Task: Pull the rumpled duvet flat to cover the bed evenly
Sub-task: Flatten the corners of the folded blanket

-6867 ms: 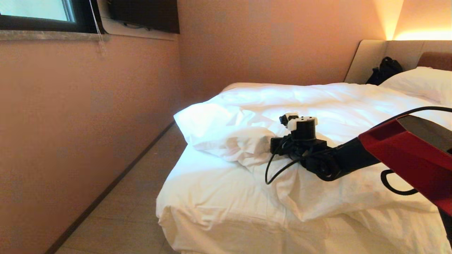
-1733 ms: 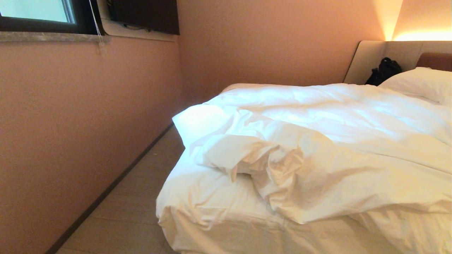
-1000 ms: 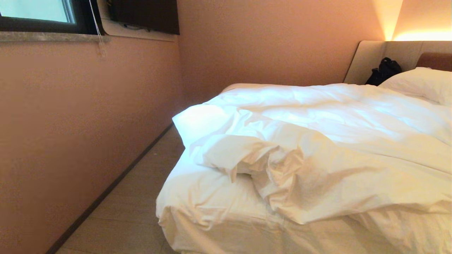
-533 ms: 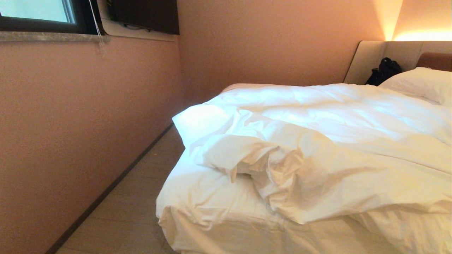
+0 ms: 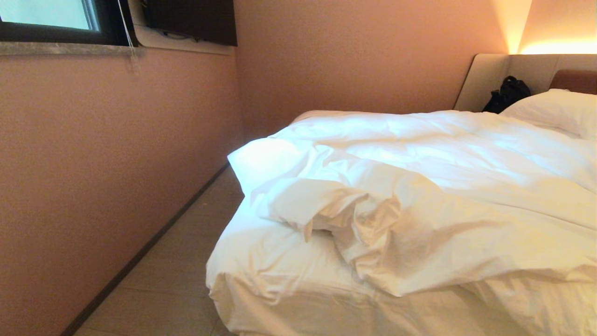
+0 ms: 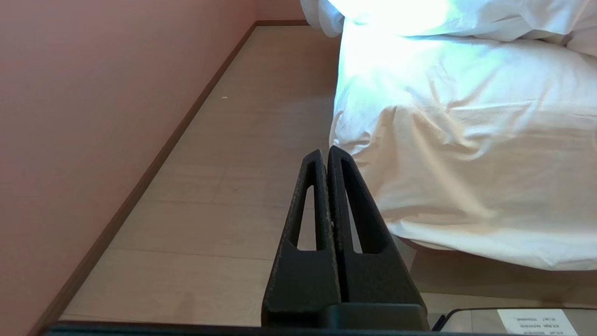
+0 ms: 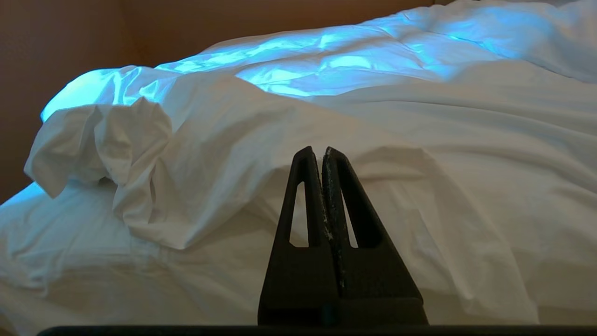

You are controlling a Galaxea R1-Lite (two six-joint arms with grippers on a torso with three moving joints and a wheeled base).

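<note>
Head view shows the duvet bunched on the bed; left gripper and right gripper are pressed together, holding nothing.

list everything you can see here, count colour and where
duvet: one, white, rumpled over the bed, corner bunched near the foot
bed: one, white sheet, beside the left wall
pillow: one, white, at the head end
headboard: one, beige and brown, behind the pillow
bag: one, black, against the headboard
window: one, dark frame, upper left
floor: pale wood, between wall and bed
left pincer: black, shut, low over the floor by the bed
right pincer: black, shut, facing the duvet
</note>
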